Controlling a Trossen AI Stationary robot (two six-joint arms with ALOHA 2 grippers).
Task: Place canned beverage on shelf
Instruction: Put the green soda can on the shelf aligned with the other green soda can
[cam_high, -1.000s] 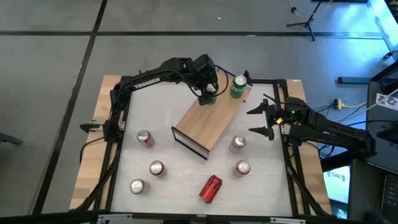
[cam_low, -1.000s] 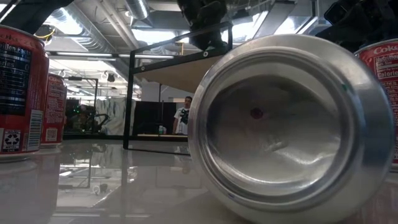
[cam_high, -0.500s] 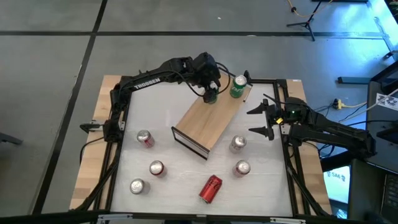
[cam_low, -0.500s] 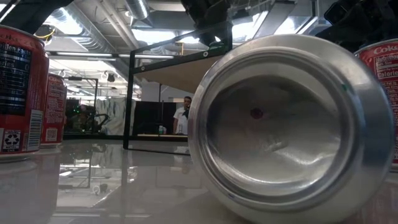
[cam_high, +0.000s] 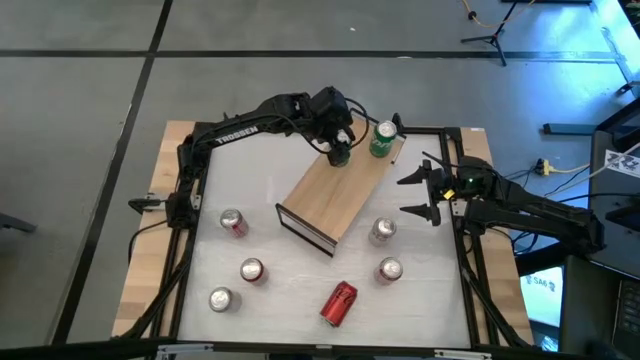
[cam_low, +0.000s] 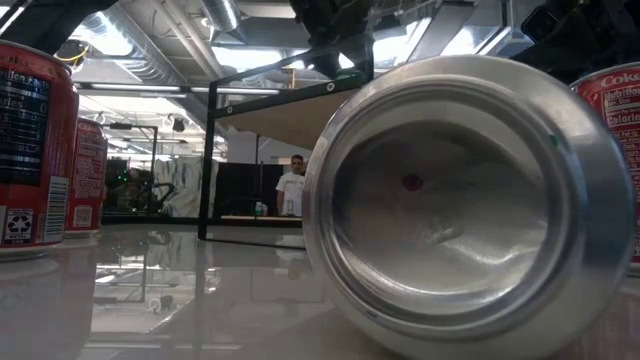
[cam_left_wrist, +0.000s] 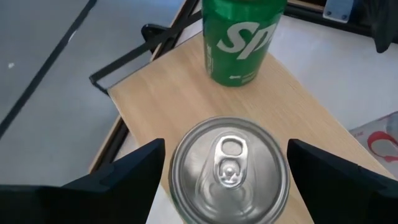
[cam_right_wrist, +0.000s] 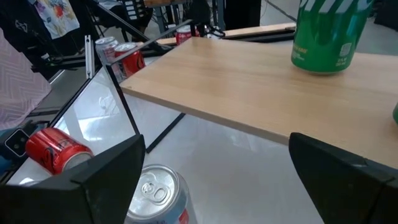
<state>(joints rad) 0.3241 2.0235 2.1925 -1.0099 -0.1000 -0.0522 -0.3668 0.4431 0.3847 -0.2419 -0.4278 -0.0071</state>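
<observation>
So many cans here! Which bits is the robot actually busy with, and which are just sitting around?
In the job:
- shelf
- left tool, fingers either side of a can at the shelf
- green can, standing on the shelf

Lying about:
- fallen red can
- five upright cans on the table
- right tool, open, waiting at the table's right edge

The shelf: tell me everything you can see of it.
The shelf is a long light-wood board on a thin dark metal frame at its short ends, set diagonally on the white table and raised above it. At its far end stands an upright green can. Beside that, the left gripper has its open fingers either side of a second, silver-topped can over the board; whether it touches the wood cannot be told.
</observation>
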